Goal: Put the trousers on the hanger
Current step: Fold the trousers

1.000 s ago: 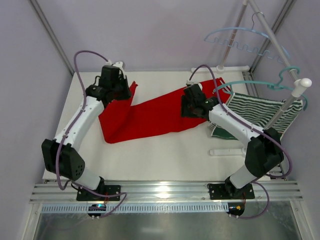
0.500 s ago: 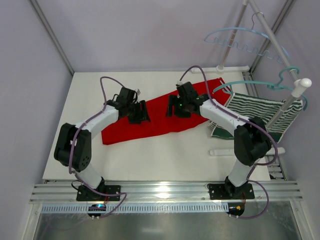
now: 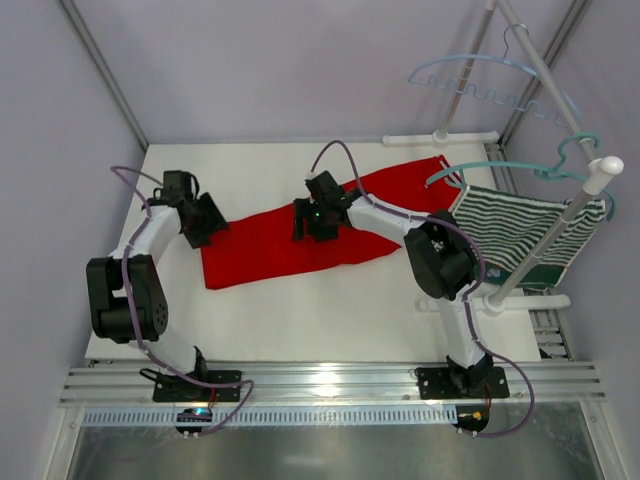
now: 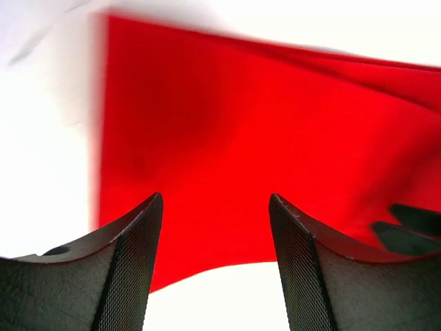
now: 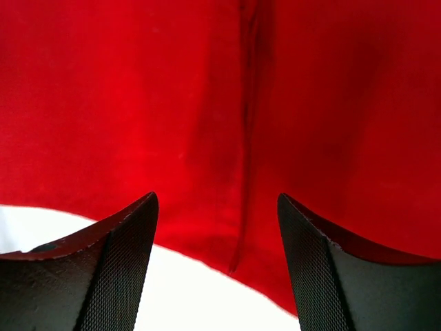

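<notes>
The red trousers [image 3: 300, 235] lie flat on the white table as one long folded strip, running from the front left up to the back right. My left gripper [image 3: 208, 224] is open just off their left end; in the left wrist view [image 4: 215, 200] red cloth [image 4: 241, 124] lies ahead and nothing sits between the fingers. My right gripper [image 3: 310, 222] hovers open over the middle of the strip, its fingers [image 5: 117, 269] spread above a seam [image 5: 244, 172] near the cloth's edge. The pale blue hanger [image 3: 480, 72] hangs on the rack at the back right, far from both grippers.
A darker teal hanger [image 3: 560, 165] carries a green-and-white striped garment [image 3: 520, 225] on the sloping rack pole [image 3: 560, 90] at the right. The rack's white base [image 3: 495, 303] lies on the table near the right arm. Walls enclose the left and back sides.
Both grippers opened. The left one let go of the trouser leg and swung out to the strip's left end. The right one slid left along the cloth. The trousers now lie folded straight.
</notes>
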